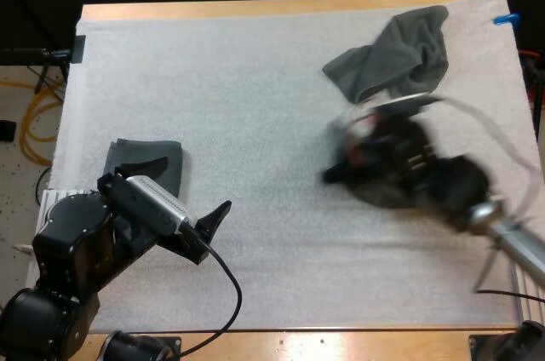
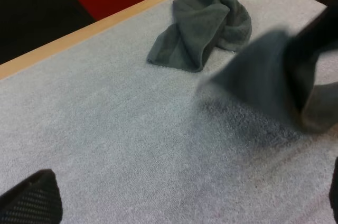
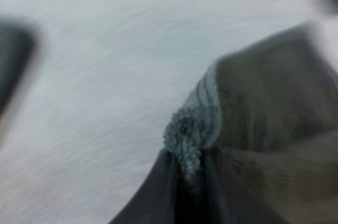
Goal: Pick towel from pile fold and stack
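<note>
A crumpled dark grey-green towel [image 1: 398, 53] lies at the mat's far right; the left wrist view has it near the wooden edge [image 2: 203, 23]. A folded towel [image 1: 146, 165] lies flat at the near left, partly under my left arm. My left gripper [image 1: 197, 184] hovers just right of it, open and holding nothing, with one fingertip [image 2: 33, 200] high over bare mat. My right gripper [image 1: 341, 172] is blurred with motion, just in front of the crumpled towel. Its fingers pinch a tuft of grey-green towel cloth [image 3: 186, 138], and more cloth [image 3: 269, 108] spreads beside them.
The white mat [image 1: 272, 106] covers the wooden table, with open room across its middle and front. My right arm [image 1: 477, 203] reaches in from the right edge. The table's far wooden edge [image 2: 79, 34] runs close behind the crumpled towel.
</note>
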